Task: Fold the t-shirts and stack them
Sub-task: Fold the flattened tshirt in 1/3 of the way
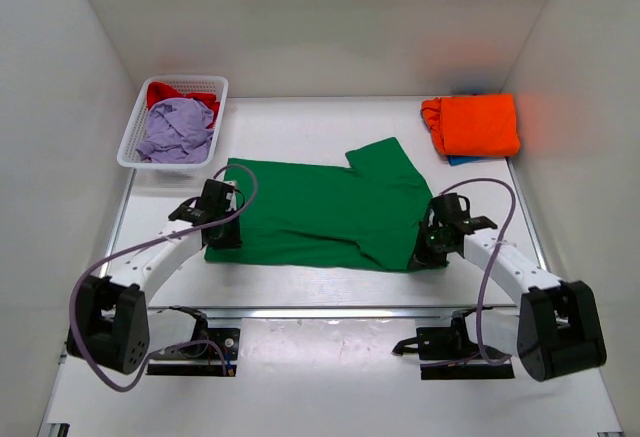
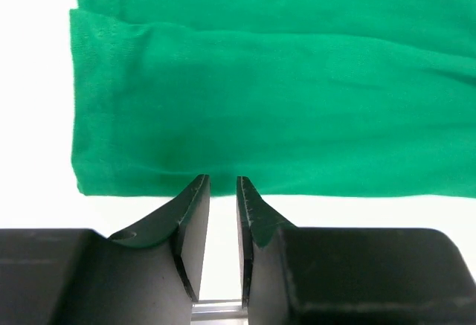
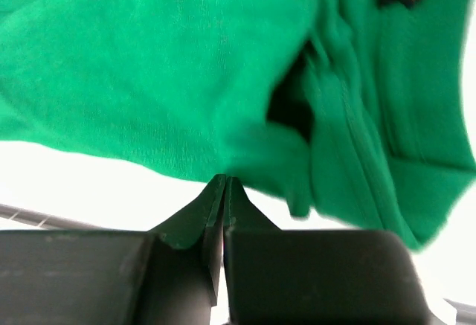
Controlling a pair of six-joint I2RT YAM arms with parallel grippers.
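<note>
Touching the green t-shirt [image 3: 149,79] — right pincer [image 3: 224,181] closed.

Open counter [image 1: 330,122] runs between the white basket [image 1: 165,165], far left, and the orange shirt [image 1: 475,125], far right. The spread green shirt [image 1: 320,212] covers the middle; left pincer [image 1: 224,235] and right pincer [image 1: 426,251] occupy its 2 near corners.

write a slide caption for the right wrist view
Right hand shut, its tips at the near edge of the rumpled green t-shirt on the white table
</note>
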